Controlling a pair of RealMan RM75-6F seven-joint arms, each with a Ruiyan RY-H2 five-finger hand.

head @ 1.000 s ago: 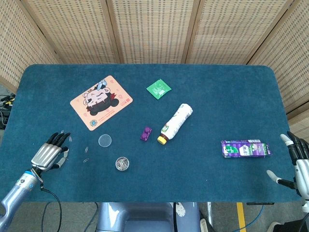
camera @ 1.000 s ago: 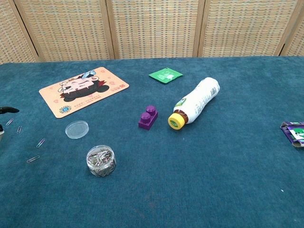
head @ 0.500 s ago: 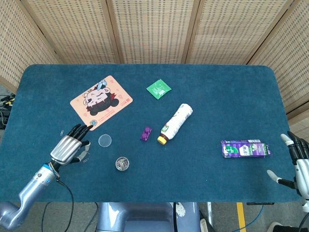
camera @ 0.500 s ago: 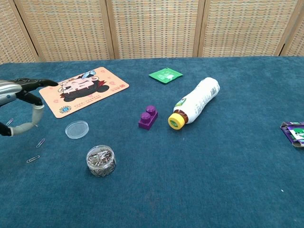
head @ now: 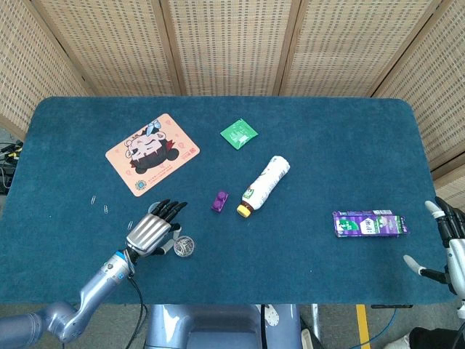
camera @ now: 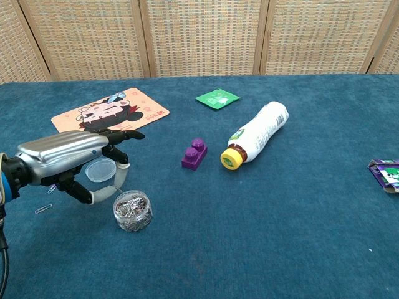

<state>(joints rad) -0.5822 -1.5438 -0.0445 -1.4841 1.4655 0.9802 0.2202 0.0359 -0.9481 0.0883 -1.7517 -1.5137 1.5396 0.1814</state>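
My left hand (head: 154, 229) (camera: 75, 159) hovers open over the table with fingers stretched forward, just left of a small clear jar of paper clips (head: 184, 246) (camera: 133, 210). Its thumb curves down beside the jar without holding it. The jar's clear round lid (camera: 100, 170) lies under the hand, hidden in the head view. A purple brick (head: 219, 201) (camera: 195, 154) and a white bottle with a yellow cap (head: 264, 185) (camera: 257, 134) lie further right. My right hand (head: 449, 247) is open at the table's right edge, near a purple carton (head: 369, 223) (camera: 384, 174).
A cartoon mat (head: 152, 153) (camera: 110, 117) lies at the back left, a green sachet (head: 239, 132) (camera: 217, 98) behind the bottle. Loose paper clips (head: 99, 204) (camera: 43, 208) are scattered left of the hand. A wicker screen stands behind the blue table (head: 327, 160).
My left hand has swept rightward from the table's left edge, over the loose clips and the lid, to beside the clip jar. The right hand has barely moved.
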